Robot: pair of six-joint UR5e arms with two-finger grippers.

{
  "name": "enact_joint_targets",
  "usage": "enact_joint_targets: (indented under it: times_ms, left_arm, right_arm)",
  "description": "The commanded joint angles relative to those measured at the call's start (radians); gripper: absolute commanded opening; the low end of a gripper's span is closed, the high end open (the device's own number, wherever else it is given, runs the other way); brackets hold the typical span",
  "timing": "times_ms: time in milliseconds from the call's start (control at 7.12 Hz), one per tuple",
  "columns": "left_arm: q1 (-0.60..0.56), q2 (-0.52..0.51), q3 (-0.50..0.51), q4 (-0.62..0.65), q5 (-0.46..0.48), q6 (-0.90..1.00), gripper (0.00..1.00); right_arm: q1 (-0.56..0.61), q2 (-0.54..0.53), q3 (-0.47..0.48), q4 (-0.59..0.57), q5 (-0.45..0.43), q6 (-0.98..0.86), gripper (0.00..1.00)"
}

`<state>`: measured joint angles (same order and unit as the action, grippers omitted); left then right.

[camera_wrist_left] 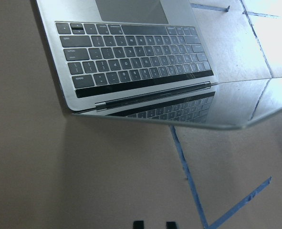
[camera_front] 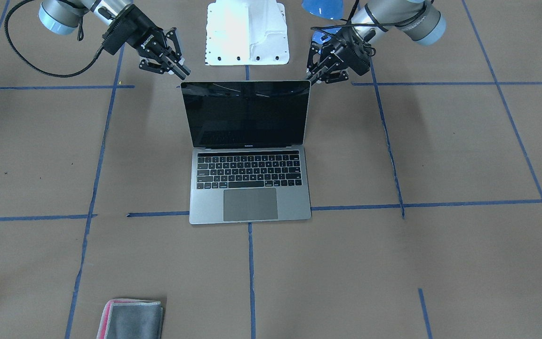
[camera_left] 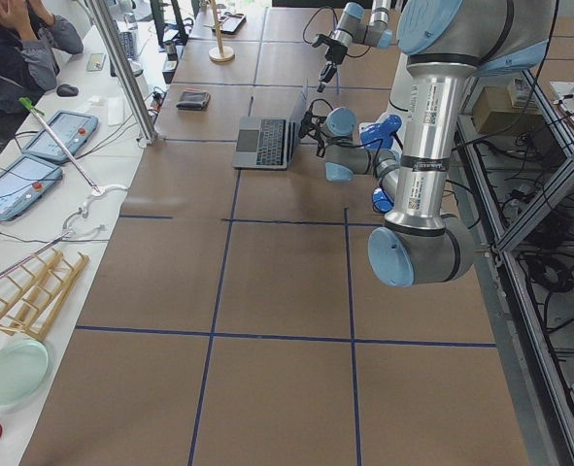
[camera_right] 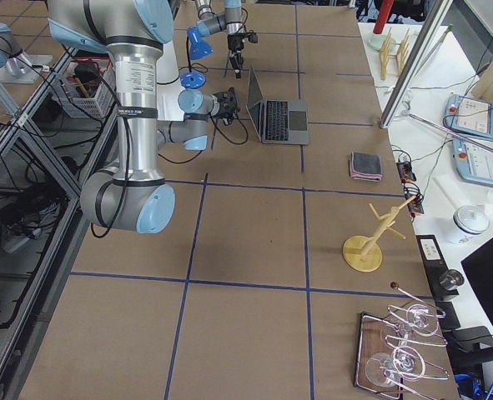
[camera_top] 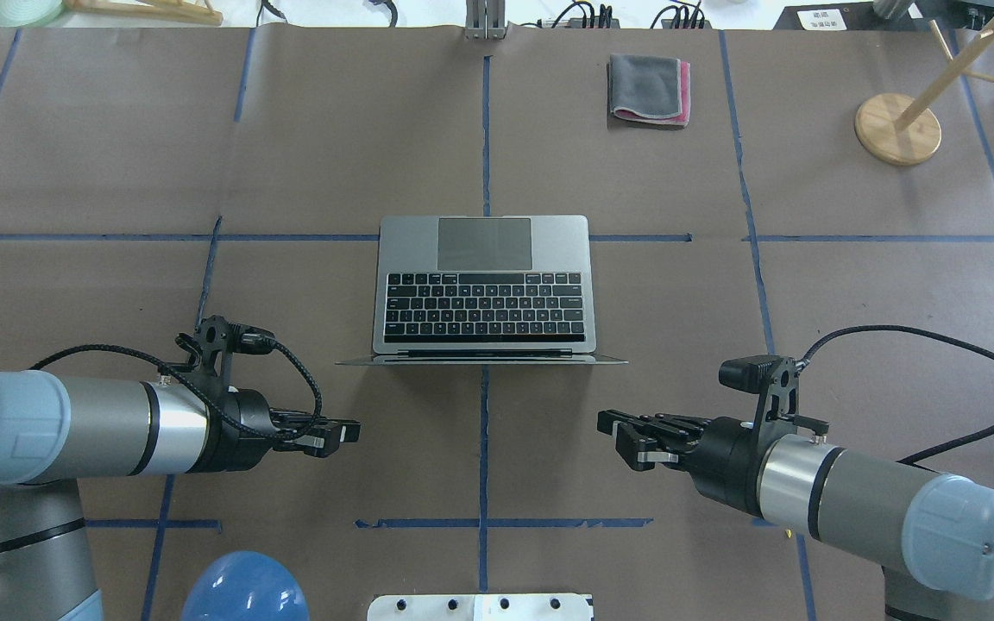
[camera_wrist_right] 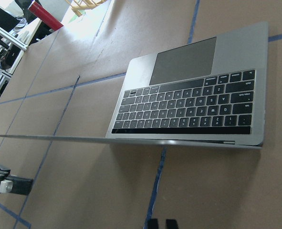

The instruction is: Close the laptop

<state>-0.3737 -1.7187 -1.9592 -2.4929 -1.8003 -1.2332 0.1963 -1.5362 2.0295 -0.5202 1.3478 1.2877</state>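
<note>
The laptop (camera_front: 250,179) stands open in the middle of the table, with its black screen upright and its keyboard facing away from me. It also shows in the overhead view (camera_top: 484,285) and in both wrist views (camera_wrist_left: 131,57) (camera_wrist_right: 193,100). My left gripper (camera_top: 355,429) is shut and empty. It hovers behind the lid near its left corner (camera_front: 309,77). My right gripper (camera_top: 602,423) is shut and empty behind the lid's right corner (camera_front: 184,73). Neither gripper touches the lid.
A folded grey-and-pink cloth (camera_top: 648,89) lies at the far side of the table. A wooden stand (camera_top: 898,129) is at the far right. A blue dome (camera_top: 242,591) and the white base plate (camera_front: 247,33) sit between the arms.
</note>
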Motion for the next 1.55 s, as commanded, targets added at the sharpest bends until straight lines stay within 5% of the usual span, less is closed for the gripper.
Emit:
enact_joint_targets:
  times_ms: [0,1405]
  left_arm:
    - [0.001,-0.027,0.002,0.002,0.006,-0.076,0.01]
    - [-0.111,-0.073,0.009,0.041,0.007,-0.084,0.0]
  right_arm:
    - [-0.001,0.057,-0.021,-0.029,-0.015,0.007,0.04]
    - [0.093,0.09,-0.035,-0.098,-0.049,0.005,0.02]
